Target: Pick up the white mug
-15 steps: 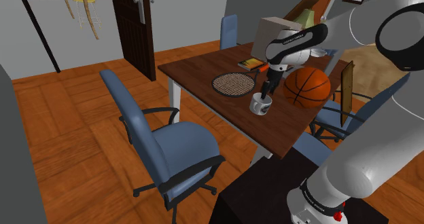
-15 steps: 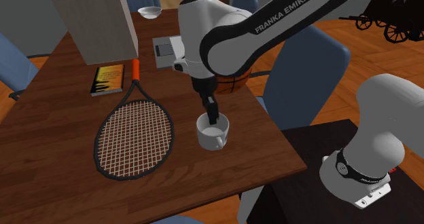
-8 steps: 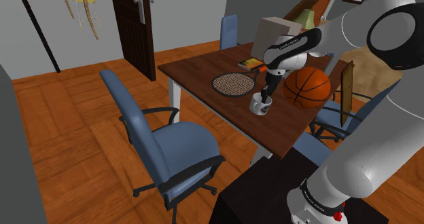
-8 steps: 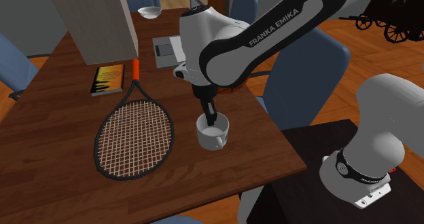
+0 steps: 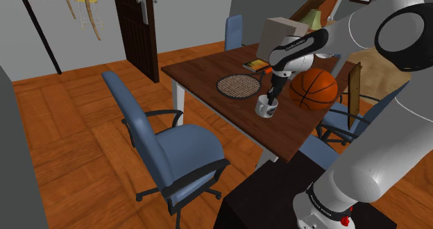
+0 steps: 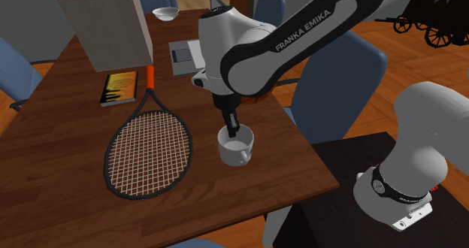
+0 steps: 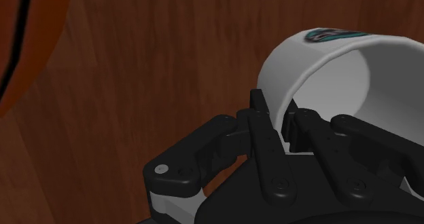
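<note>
Pinching one wall of the white mug between the closed fingers of the end effector, near the tabletop edge facing the stand, and risking a tilt or slip on lifting from so thin, off-centre a hold.

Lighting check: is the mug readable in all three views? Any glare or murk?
Wrist view: dim; the table reads dark, the mug is the bright spot, and the black gripper shows little contrast. Second exterior view: even light, mug rim crisp, no glare. Shoulder view: even light as well, mug small but clear against the wood.
</note>
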You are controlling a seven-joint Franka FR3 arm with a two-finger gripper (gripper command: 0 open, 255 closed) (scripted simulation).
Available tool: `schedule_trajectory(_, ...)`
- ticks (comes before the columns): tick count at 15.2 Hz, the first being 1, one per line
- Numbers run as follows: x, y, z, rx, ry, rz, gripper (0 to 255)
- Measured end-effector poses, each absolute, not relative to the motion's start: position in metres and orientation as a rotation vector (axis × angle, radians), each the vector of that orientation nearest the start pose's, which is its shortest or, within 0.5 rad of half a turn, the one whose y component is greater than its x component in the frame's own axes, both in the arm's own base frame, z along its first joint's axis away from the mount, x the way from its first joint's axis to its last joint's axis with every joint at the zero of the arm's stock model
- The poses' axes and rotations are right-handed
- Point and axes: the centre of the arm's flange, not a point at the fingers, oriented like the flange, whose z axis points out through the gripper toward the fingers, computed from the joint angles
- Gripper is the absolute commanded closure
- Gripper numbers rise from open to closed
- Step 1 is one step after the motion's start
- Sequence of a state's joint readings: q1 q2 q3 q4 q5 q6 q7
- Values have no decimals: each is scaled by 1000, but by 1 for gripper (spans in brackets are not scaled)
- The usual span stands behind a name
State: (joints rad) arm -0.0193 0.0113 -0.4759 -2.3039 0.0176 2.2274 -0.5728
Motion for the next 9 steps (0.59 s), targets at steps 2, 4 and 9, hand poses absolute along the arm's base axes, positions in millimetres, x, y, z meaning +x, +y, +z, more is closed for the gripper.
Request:
schedule_trajectory(2,443,-238,341,-3087,-102,109,255)
schedule_trajectory(4,443,-239,351,-3087,-102,109,255)
schedule_trajectory(9,443,-239,377,-3087,-102,108,255)
